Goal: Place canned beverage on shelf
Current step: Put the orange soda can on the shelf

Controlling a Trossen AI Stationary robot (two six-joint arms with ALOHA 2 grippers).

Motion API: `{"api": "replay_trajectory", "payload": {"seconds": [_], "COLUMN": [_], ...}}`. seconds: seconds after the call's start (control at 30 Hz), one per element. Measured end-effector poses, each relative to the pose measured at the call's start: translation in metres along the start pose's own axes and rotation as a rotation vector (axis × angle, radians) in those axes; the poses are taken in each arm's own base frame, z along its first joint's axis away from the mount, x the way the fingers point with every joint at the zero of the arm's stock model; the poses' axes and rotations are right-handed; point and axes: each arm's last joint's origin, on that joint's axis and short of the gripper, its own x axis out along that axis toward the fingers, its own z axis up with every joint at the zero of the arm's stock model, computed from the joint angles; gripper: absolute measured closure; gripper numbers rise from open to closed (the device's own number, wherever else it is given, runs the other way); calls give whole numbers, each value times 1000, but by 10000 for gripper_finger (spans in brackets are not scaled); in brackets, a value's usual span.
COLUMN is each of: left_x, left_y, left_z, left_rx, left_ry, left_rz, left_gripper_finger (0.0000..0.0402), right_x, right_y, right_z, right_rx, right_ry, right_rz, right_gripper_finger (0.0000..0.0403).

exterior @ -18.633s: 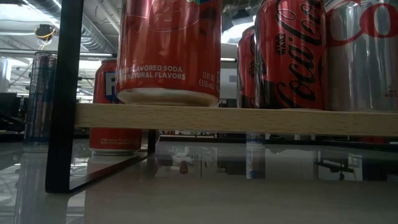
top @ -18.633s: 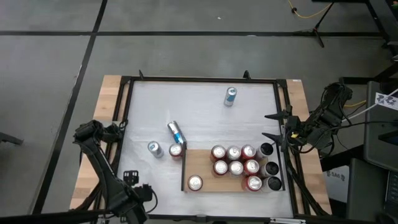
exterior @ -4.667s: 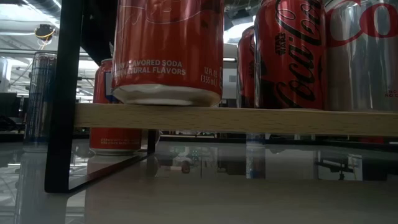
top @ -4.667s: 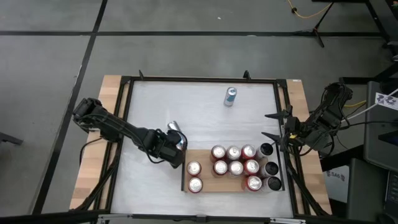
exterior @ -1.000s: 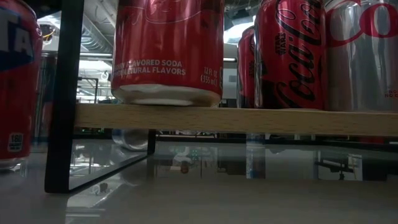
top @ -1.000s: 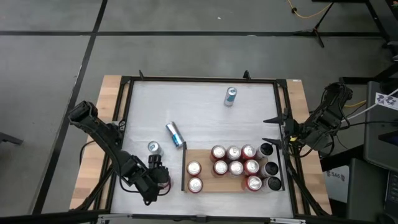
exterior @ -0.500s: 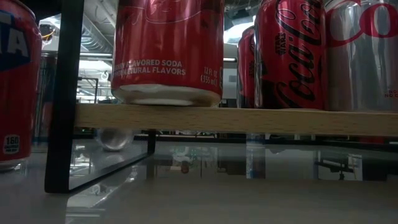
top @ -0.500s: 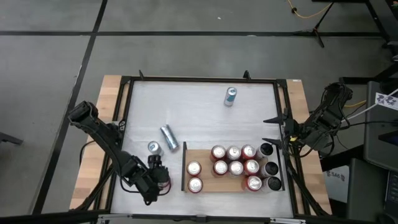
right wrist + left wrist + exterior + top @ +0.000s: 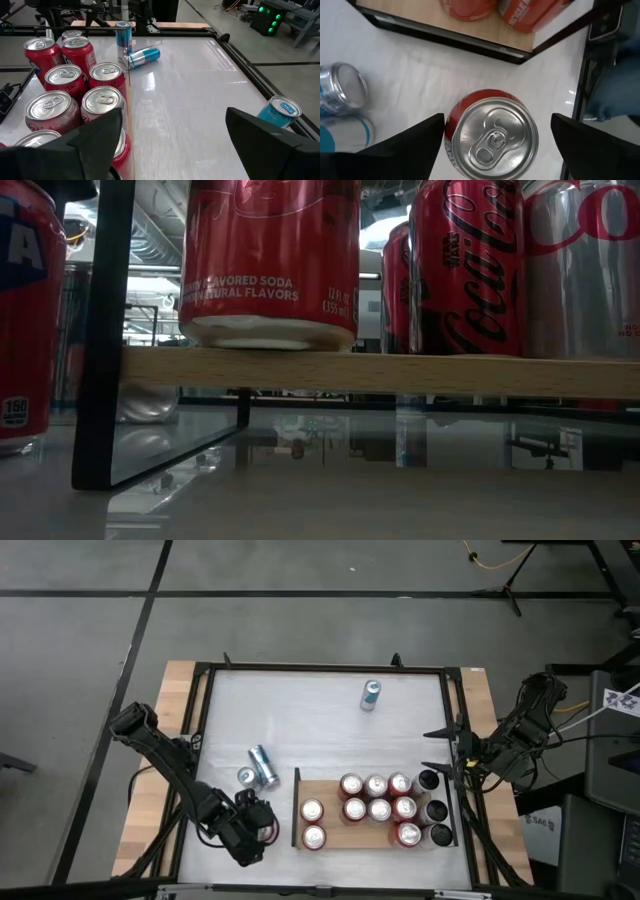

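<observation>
A red can (image 9: 492,135) stands upright on the white table, just left of the shelf's (image 9: 330,825) black left rail; it also shows at the left of the low view (image 9: 25,320). My left gripper (image 9: 497,117) is open above it, pointing down, one finger on each side of the can's top with table showing between, also seen in the high view (image 9: 262,830). The shelf holds several red and silver cans. My right gripper (image 9: 432,747) waits open at the table's right edge.
A silver-blue can (image 9: 263,766) lies on its side against an upright silver can (image 9: 245,777) left of the shelf. A teal can (image 9: 370,695) stands near the far edge. Black cans (image 9: 436,810) stand at the shelf's right end. The far half of the table is otherwise bare.
The lying silver-blue can has rolled along the table toward the left and near edges until it rests by the upright silver can. The red can has stayed standing on the table under my left gripper.
</observation>
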Motion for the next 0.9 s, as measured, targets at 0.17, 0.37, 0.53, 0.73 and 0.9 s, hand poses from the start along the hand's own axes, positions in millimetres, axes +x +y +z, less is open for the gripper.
{"api": "replay_trajectory", "payload": {"seconds": [0.17, 0.37, 0.53, 0.73, 0.9], "left_x": [0, 0, 0, 4, 5], "left_y": [0, 0, 0, 3, 4], "left_z": [0, 0, 0, -6, -6], "left_rx": [-49, -46, -45, -33, -33], "left_ry": [-2, -2, 0, 22, 1], "left_rz": [2, 1, 0, 12, 29], "left_gripper_finger": [46, 46, 46, 47, 47], "right_x": [0, 0, 0, 0, 0], "right_y": [0, 0, 0, 0, 0], "right_z": [0, 0, 0, 0, 0], "right_rx": [0, 0, 0, 0, 0], "right_ry": [0, 0, 0, 0, 0], "right_rz": [0, 0, 0, 0, 0], "right_gripper_finger": [56, 56, 56, 56, 56]}}
